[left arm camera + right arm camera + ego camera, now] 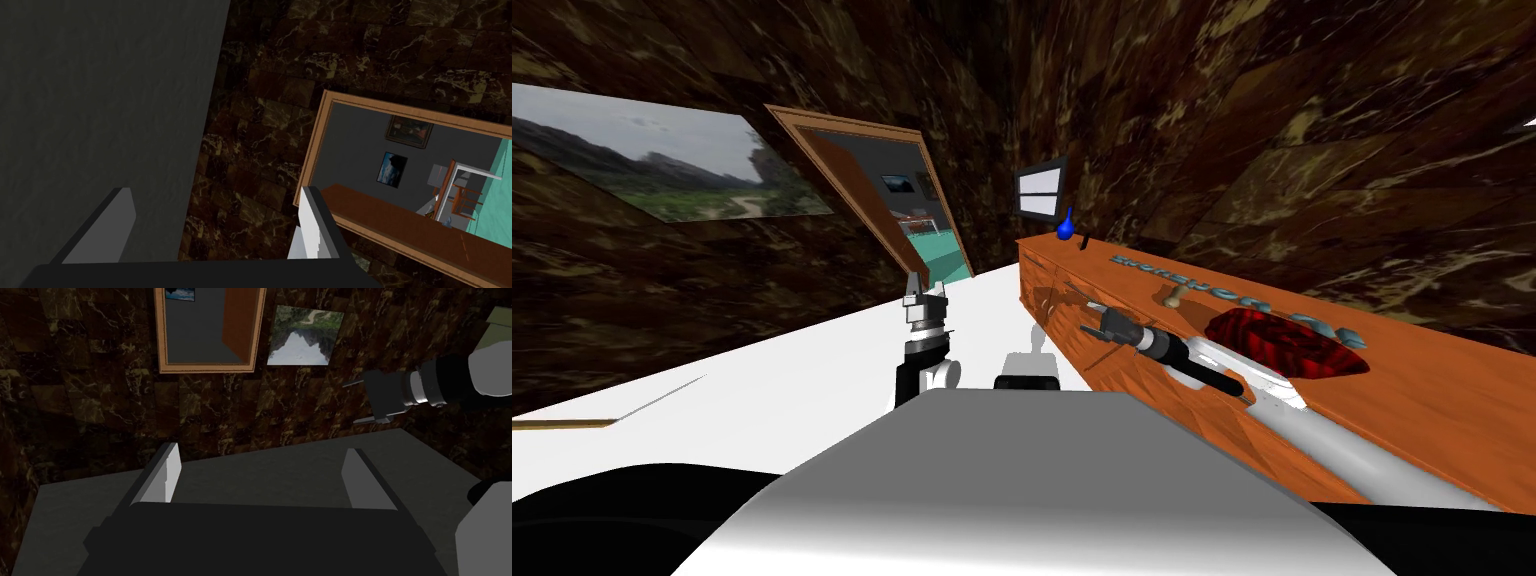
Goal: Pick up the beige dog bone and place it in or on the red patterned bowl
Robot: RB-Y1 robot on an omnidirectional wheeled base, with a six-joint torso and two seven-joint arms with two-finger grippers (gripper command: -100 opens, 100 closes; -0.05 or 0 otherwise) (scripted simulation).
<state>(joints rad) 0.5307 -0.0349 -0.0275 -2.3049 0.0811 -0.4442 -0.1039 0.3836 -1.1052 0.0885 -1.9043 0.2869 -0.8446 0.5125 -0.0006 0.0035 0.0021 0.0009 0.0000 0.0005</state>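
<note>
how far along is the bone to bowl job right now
Done: nothing yet. The beige dog bone lies on the orange-brown cabinet, beside the red patterned bowl, not in it. In hand: the right gripper is open and empty, its arm reaching over the cabinet's front edge, short of the bone. The left gripper is open, away from it. To do: grasp, lift, place in the bowl.

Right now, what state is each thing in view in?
Left tool: open, empty.
Right tool: open, empty.
Dog bone: lying on the cabinet, not picked up.
Red bowl: upright on the cabinet, apart from the bone.
Door: open.
</note>
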